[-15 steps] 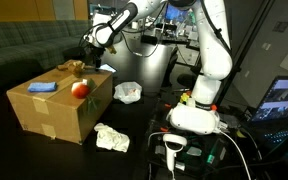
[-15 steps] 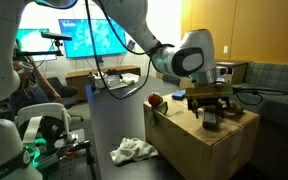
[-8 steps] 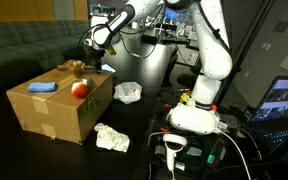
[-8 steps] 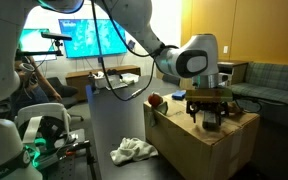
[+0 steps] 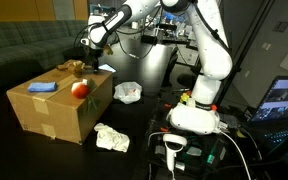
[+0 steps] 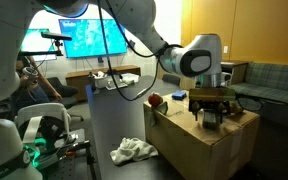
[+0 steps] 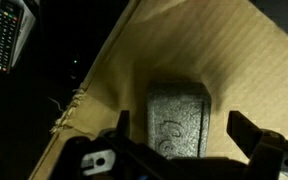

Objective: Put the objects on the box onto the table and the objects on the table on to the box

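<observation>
Wrist view, from the left edge: a black remote control. Beside it the table [image 7: 29,110], near black, no detail readable. Then the box [image 7: 214,50], brown cardboard, edge running diagonally, frayed threads [image 7: 69,108] at its corner. On the cardboard a grey block [image 7: 179,105], markings blurred, lower end covered by the gripper [image 7: 182,124]. Jaws spread wide, one finger on either side of the block, clear of it as far as can be told. Nothing held.

In an exterior view, left to right: dark couch [image 5: 24,45] at the back; box [image 5: 54,110] standing on the table [image 5: 144,125]; on top a blue object [image 5: 42,87], a red apple [image 5: 80,89] and a brownish thing [image 5: 74,67] at the far edge, too small to identify. Gripper [image 5: 89,47] above that far edge. Right of the box a crumpled white plastic bag, a white cloth nearer the camera, the two well apart. Further right the white robot base [image 5: 196,112], then a lit screen [image 5: 284,100] cut by the frame.

In an exterior view, same order: bright monitor [image 6: 79,35], brown cabinet [image 6: 109,115], white cloth [image 6: 134,151], red apple [image 6: 155,100], box [image 6: 209,145], gripper [image 6: 212,110] low over the top, fingertips lost against a dark shape. Couch [image 6: 274,78] far right.
</observation>
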Controlling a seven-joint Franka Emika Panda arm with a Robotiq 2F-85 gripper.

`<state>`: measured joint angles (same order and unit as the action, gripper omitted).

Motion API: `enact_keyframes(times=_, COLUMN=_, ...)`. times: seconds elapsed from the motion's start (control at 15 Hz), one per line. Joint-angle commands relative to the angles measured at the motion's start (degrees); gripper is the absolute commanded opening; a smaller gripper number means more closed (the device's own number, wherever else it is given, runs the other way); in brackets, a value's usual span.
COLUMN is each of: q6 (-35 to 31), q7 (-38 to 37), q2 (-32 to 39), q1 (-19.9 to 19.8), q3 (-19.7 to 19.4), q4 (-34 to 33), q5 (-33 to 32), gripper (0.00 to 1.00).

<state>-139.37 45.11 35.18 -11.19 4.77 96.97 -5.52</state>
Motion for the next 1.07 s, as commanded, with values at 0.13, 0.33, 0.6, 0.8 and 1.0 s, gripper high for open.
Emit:
enact_keyframes(times=0.13, q6=4.2, q7=4.2, q2=5.2, q1=-1.0, q3=1.7, q4=-7.7, q5=2.9, gripper=1.0)
enact_keyframes(times=0.33, q6=6.9, q7=5.7, q2=7.5, q1=-1.4, q3=2.0, q4=-10.6, q5=3.8, gripper=1.0)
enact_keyframes(times=0.6, q6=10.2, q7=7.0, q2=8.4, q1=-1.3, q3=1.6, q4=-13.1, q5=4.2, gripper=0.72)
enact_keyframes(times=0.8, q6=11.4, q7=7.6, q2=8.2, q1=-1.4, q3=1.4, q4=-13.9, q5=4.2, gripper=0.5)
enact_keyframes(times=1.0, q6=11.5, q7=7.8, q2=7.0, q1=-1.2, q3=1.0, q4=-12.7, q5=3.7, gripper=0.33)
